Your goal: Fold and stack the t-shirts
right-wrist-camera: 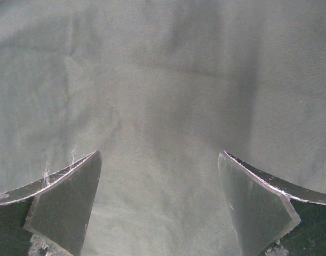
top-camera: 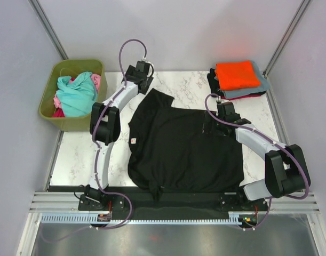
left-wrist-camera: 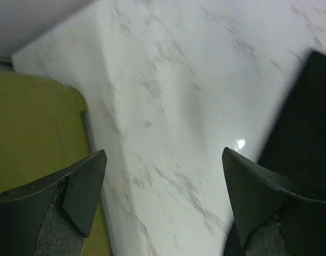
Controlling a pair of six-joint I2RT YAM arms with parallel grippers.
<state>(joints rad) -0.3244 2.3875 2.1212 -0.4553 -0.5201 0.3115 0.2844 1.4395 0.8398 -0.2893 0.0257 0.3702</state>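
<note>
A large black t-shirt lies spread on the marble table, a small white tag at its left edge. Its cloth fills the right wrist view and shows at the right edge of the left wrist view. My left gripper is open and empty above bare marble, between the tub and the shirt's far left sleeve. My right gripper is open, just above the shirt's right part. A stack of folded shirts, orange on top of grey-blue and dark ones, sits at the far right corner.
An olive-green tub at the far left holds teal, pink and red shirts; its wall shows in the left wrist view. Bare marble lies left of the black shirt. Grey walls and metal posts enclose the table.
</note>
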